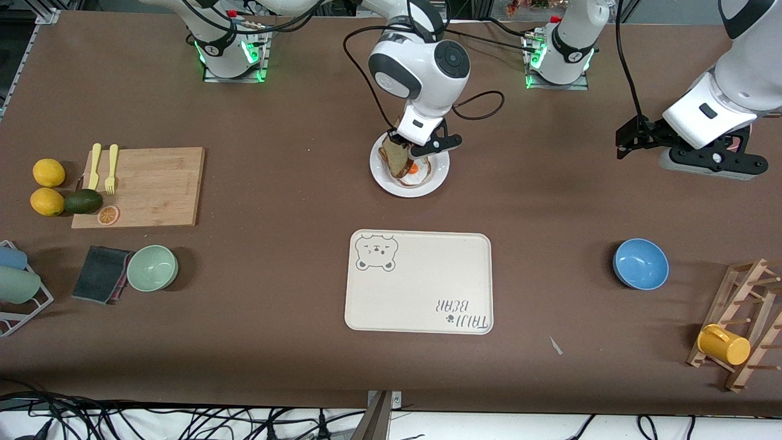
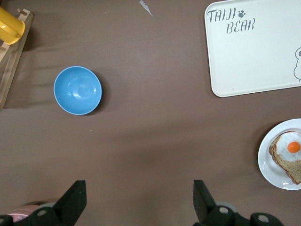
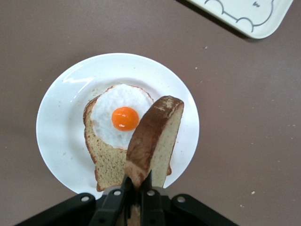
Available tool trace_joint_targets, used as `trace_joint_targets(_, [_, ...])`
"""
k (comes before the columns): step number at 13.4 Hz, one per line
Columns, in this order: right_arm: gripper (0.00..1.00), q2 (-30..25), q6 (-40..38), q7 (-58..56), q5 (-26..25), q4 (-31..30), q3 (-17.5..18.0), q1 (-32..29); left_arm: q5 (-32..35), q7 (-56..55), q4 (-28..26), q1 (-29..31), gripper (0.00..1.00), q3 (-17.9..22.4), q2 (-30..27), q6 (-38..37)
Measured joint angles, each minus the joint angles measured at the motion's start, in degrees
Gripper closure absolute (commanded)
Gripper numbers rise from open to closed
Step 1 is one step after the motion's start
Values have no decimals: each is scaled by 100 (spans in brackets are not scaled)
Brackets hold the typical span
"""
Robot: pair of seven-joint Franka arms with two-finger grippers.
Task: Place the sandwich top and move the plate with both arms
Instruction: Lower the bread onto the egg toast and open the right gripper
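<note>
In the front view, the right hand (image 1: 408,148) and its wrist cover part of the plate (image 1: 391,180), and most of the egg slice (image 1: 415,173) is hidden under the sandwich top (image 1: 397,157). In the right wrist view, the lower end of the sandwich top (image 3: 153,141) disappears between the fingers (image 3: 113,202), and the picture's edge cuts these off. The tray (image 3: 244,14) shows there only as one corner. In the left wrist view, the edge cuts the plate (image 2: 265,157), the tray (image 2: 254,52) and the yellow cup (image 2: 9,26); of the left hand (image 2: 138,207) only the two fingertips show. At the front view's edge, the objects in the wire rack (image 1: 15,275) are cut off and cannot be identified.
</note>
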Motion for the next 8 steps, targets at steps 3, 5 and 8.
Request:
trace_joint_targets(3, [57, 103, 31, 30, 0, 34, -4, 40, 0, 0, 0, 0, 0, 0, 0, 0])
trace_joint_targets(5, [17, 104, 62, 38, 5, 35, -18, 53, 0, 0, 0, 0, 0, 0, 0, 0])
trace_joint_targets(8, [2, 104, 107, 66, 56, 35, -31, 64, 0, 0, 0, 0, 0, 0, 0, 0])
